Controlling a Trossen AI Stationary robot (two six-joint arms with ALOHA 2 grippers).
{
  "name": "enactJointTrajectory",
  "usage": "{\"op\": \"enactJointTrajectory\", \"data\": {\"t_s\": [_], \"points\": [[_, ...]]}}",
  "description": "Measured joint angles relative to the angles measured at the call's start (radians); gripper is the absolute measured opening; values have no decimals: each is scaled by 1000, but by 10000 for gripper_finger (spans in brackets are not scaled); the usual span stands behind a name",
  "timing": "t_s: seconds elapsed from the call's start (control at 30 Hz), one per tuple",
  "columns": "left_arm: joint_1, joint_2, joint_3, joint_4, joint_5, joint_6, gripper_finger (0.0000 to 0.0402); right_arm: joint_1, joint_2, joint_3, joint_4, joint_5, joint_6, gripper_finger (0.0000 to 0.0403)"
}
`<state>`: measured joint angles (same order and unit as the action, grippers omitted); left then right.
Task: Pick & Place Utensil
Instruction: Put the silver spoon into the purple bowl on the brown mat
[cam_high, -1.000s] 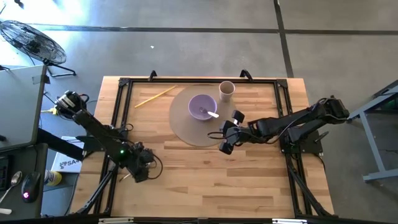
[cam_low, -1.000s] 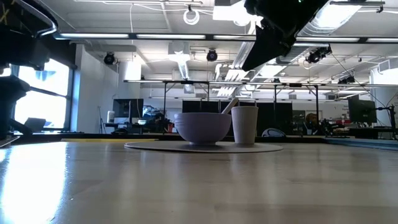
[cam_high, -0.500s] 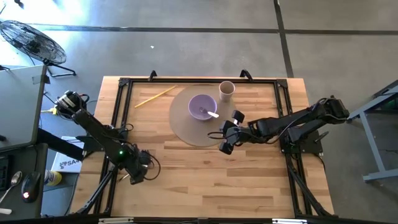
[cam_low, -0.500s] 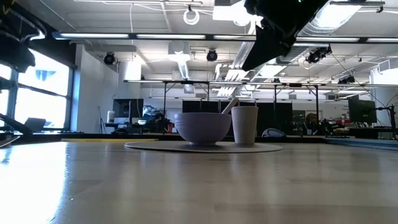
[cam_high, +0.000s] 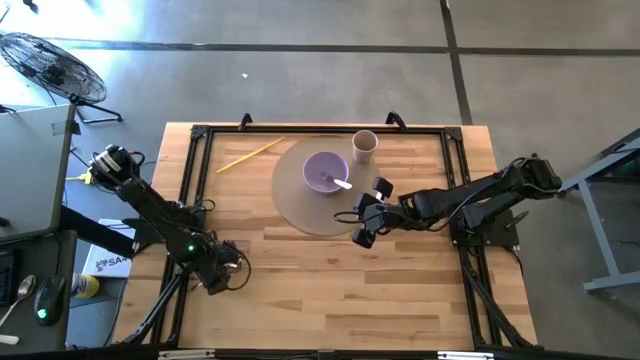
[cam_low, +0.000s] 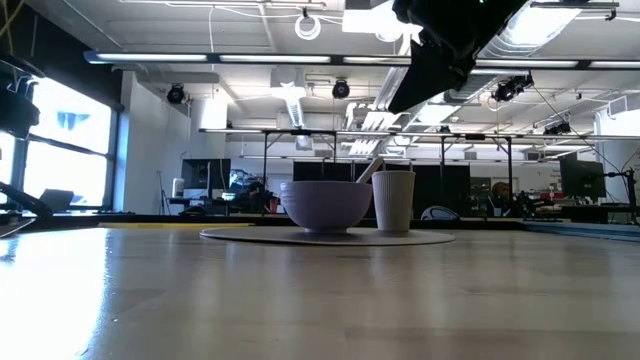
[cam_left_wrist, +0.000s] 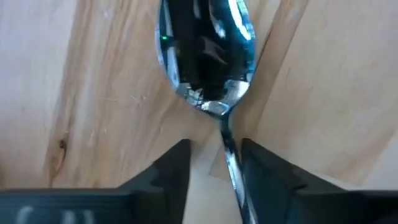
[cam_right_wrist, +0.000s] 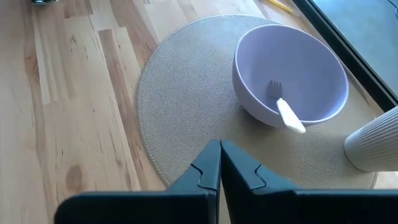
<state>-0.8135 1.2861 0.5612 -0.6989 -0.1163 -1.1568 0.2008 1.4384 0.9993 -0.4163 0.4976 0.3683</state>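
A metal spoon (cam_left_wrist: 205, 56) lies flat on the wooden table near its left edge. My left gripper (cam_left_wrist: 214, 165) is open low over it, one finger on each side of the thin handle (cam_left_wrist: 231, 163), without plainly touching it; it also shows in the high view (cam_high: 212, 274). My right gripper (cam_right_wrist: 219, 163) is shut and empty, hovering over the near right rim of the round mat (cam_high: 300, 205); it also shows in the high view (cam_high: 362, 228). A purple bowl (cam_high: 325, 172) stands on the mat and holds a white-handled fork (cam_right_wrist: 283, 109).
A ribbed white cup (cam_high: 364, 145) stands on the mat's far right part, beside the bowl. A yellow stick (cam_high: 250, 155) lies at the far left of the table. A black frame (cam_high: 190, 190) runs along the table's edges. Bare wood lies along the near half.
My left gripper has moved a little toward the table's left edge, staying low over the table.
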Motion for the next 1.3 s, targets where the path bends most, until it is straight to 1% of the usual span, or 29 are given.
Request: {"op": "enactJointTrajectory", "data": {"t_s": [0.1,0.23,0.27,0.33,0.47,0.6,0.73,0.83,1.07,1.13,1.2,1.3], "points": [[0,0,-1,7,-46,21,85,0,0,0,1,0,0,4],[4,3,-3,30,-196,58,21,1,0,0,2,7,0,3],[3,3,-3,41,-224,75,13,3,0,0,3,13,1,2],[2,2,-3,81,-277,113,10,8,0,0,8,17,1,1],[39,2,-3,151,-341,211,22,31,0,0,30,19,17,4],[91,2,-3,225,-387,324,8,61,0,0,37,29,26,2],[127,2,-3,290,-384,415,4,90,0,0,38,54,62,3],[134,2,-3,290,-349,428,5,107,0,0,38,55,73,4],[130,-8,15,282,-197,443,5,122,0,0,40,68,77,4],[115,-8,15,282,-189,444,5,122,0,0,40,75,77,4],[100,-8,15,281,-203,427,7,122,0,0,40,76,77,3],[91,-8,14,273,-218,411,28,122,0,0,40,76,77,1]]}}
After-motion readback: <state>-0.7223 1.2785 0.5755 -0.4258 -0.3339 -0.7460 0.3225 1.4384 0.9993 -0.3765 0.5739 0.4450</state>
